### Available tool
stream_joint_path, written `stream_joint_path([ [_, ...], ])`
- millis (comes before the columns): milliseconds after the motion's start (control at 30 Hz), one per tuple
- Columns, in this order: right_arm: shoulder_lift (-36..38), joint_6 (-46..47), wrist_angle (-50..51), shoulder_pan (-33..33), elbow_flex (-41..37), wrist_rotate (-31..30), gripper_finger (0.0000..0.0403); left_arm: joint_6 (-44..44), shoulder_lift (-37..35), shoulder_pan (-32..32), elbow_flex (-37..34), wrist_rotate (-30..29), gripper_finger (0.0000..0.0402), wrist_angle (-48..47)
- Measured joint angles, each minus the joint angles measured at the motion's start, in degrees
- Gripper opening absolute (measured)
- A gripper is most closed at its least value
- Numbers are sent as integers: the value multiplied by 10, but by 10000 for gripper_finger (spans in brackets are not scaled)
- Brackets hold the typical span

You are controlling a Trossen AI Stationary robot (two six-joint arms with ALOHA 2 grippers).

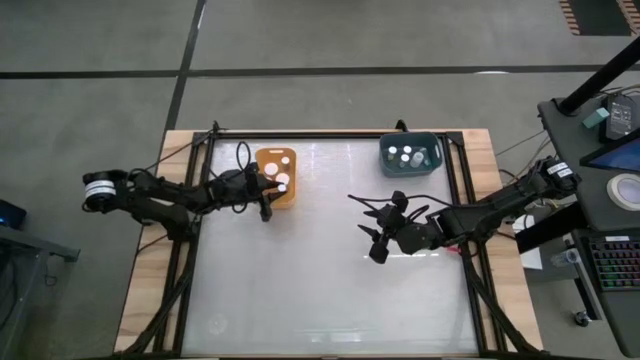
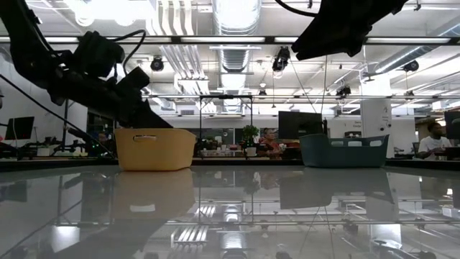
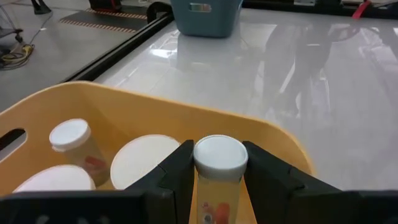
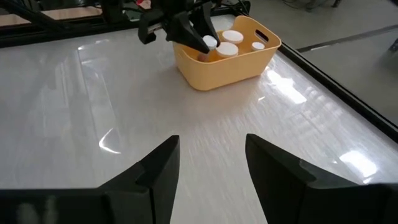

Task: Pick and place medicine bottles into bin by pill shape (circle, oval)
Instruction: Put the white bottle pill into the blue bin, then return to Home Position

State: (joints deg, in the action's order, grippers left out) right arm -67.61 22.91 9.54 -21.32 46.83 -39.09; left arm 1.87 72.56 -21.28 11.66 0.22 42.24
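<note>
A medicine bottle with a white cap [image 3: 219, 155] and an orange-tinted body sits between the fingers of my left gripper [image 3: 219, 180], over the near part of the orange bin [image 1: 268, 157]. Several other white-capped bottles [image 3: 70, 135] stand inside that bin. The right wrist view shows the left gripper [image 4: 200, 36] at the orange bin [image 4: 242, 62] from across the table. The teal bin [image 1: 410, 165] at the far right also holds bottles [image 1: 406, 154]. My right gripper [image 1: 372, 235] hangs open above the table's middle right, with nothing between its fingers [image 4: 158, 168]. My left gripper pinches the bottle's body just under its cap [image 3: 219, 190] between its two fingers [image 3: 177, 171]. The fingers come slanting down from the table's left side. The bottle stands upright in the hold, cap up, inside the bin's rim; its bottom is hidden.
The two bins stand at the table's far side, orange [image 2: 154, 150] on the left and teal [image 2: 343, 151] on the right. The glossy white tabletop [image 1: 320, 290] lies bare between and in front of them. A dark frame rail [image 1: 470, 250] runs along each side.
</note>
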Motion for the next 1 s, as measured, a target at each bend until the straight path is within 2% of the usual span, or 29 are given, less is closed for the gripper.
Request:
stream_joint_path([
  [400,0,0,0,0,0,0,176,-2,4,0,0,-8,106,1],
  [767,0,0,0,0,0,0,176,0,4,0,0,-10,171,-2],
  [1000,0,0,0,0,0,0,176,0,4,0,1,-10,180,-2],
])
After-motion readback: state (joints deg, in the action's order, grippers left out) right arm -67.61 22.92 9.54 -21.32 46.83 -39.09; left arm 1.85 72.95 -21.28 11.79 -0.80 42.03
